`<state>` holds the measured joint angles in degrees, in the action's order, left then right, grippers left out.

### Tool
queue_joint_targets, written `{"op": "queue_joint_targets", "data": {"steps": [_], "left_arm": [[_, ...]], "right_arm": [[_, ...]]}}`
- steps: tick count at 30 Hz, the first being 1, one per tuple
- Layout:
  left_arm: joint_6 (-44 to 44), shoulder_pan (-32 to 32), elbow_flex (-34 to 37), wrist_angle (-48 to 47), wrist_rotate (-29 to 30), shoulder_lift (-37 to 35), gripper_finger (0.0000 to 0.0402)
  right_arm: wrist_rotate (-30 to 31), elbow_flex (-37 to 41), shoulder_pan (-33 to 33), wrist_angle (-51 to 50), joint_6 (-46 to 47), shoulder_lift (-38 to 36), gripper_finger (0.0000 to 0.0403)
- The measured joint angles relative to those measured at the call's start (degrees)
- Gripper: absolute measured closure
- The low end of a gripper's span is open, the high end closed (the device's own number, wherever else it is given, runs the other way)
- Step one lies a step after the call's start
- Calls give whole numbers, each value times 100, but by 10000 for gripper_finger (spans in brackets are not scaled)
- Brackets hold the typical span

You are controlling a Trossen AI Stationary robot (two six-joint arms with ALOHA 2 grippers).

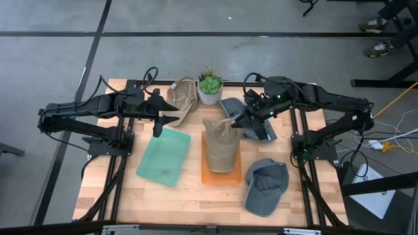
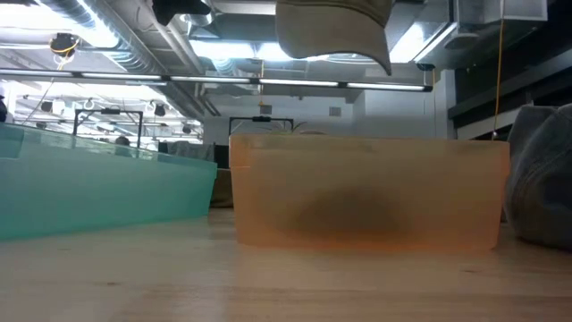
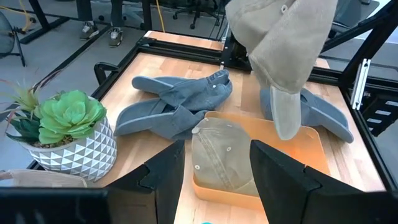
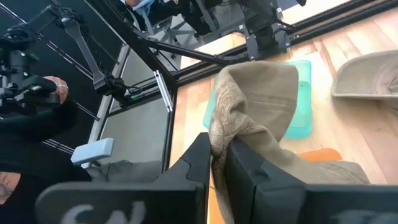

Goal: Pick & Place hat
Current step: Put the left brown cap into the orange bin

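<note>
My right gripper [image 1: 232,122] is shut on a khaki cap [image 1: 219,145] and holds it in the air above the orange tray [image 1: 206,177]. In the low view the cap [image 2: 335,31] hangs clear above the tray [image 2: 366,192]. A second khaki cap [image 3: 224,163] lies inside that tray. My left gripper [image 1: 171,119] is open and holds nothing; it hovers over the far edge of the green tray [image 1: 163,156]. My right gripper pinches a bunched fold of the cap's cloth [image 4: 219,127] between its two fingers, coming from the table's right side and slanting down. The cap is lifted clear and hangs below the fingers, with its brim [image 3: 286,115] pointing down toward the orange tray.
A potted plant [image 1: 209,88] and another khaki cap [image 1: 184,96] sit at the far edge. One grey-blue cap [image 1: 255,124] lies under the right arm, another [image 1: 266,186] near the right front. Bare wood shows along the near edge.
</note>
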<state>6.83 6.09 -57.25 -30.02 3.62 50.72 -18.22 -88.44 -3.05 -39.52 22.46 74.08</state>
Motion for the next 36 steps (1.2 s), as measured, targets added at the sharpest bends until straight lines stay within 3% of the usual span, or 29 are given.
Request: {"op": "queue_joint_targets", "data": {"steps": [15,36], "left_arm": [[-11,0,0,0,0,0,224],[151,0,0,-2,-24,2,224]], "right_arm": [[203,0,382,-340,-492,0,371],[520,2,856,-507,-319,137,372]]}}
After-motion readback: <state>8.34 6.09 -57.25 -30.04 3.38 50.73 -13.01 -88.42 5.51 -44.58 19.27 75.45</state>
